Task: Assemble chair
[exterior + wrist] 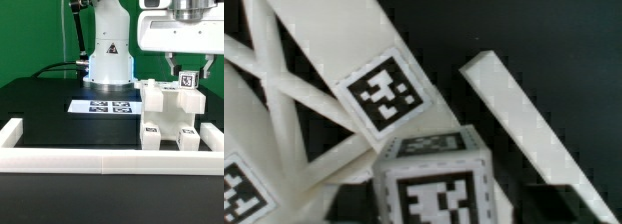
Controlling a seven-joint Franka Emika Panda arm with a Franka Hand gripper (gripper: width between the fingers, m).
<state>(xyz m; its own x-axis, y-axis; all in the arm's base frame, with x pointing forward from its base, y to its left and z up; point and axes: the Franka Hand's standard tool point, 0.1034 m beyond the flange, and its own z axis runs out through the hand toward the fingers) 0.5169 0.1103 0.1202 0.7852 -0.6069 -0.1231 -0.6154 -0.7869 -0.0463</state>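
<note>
In the exterior view the chair parts [165,118] stand clustered on the bench [40,105] near its front edge, toward the exterior view's right. They sit just behind the border rail [100,155] and beside the marker board [105,105]. The gripper [187,68] hangs over them, fingers flanking a tagged cube [186,80]; they do not pinch it yet.

In the wrist view the tagged cube sits by slanting white bars [518,120]. The plastic looks light, stiff and slick, so the cube's flat opposite sides seem the best hold.
</note>
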